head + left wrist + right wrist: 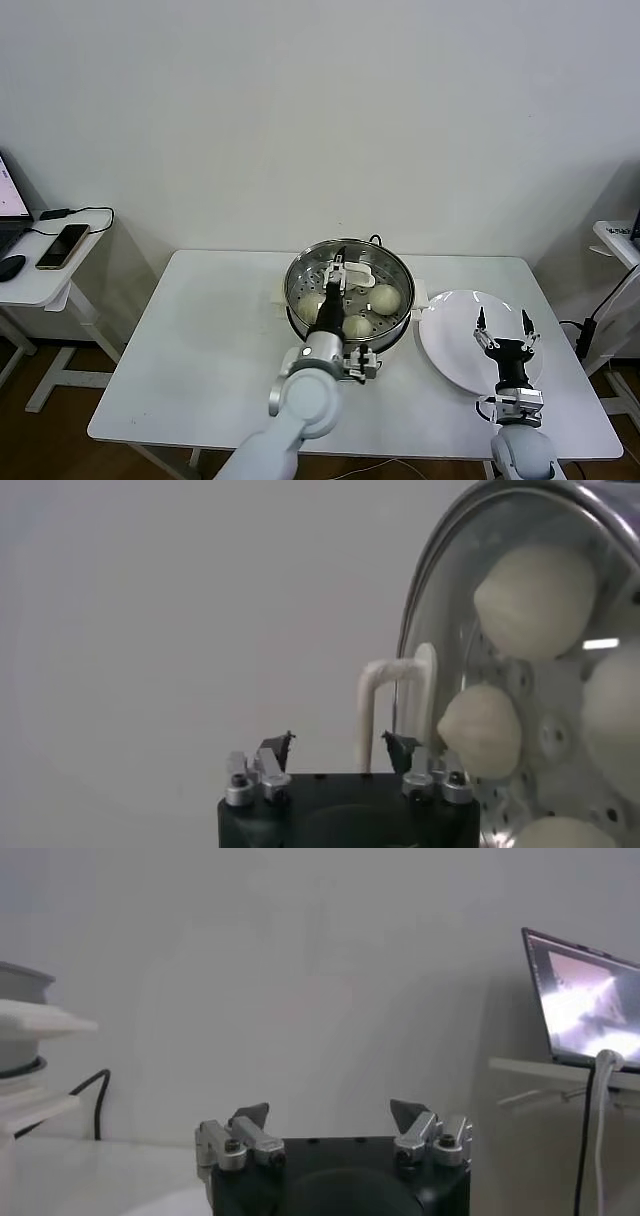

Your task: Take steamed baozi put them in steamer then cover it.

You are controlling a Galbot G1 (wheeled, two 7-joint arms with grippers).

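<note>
Four baozi (386,297) visible, one steamer (298,272), one cover (352,277), one plate (450,345)

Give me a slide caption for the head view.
Left tool open over the cover on the steamer; right tool open above the plate.

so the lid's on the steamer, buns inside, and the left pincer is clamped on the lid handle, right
Not quite. The left pincer is open around the lid's handle, not clamped; the left wrist view shows its fingertips clear on either side. The lid is on the steamer, with buns inside.
</note>
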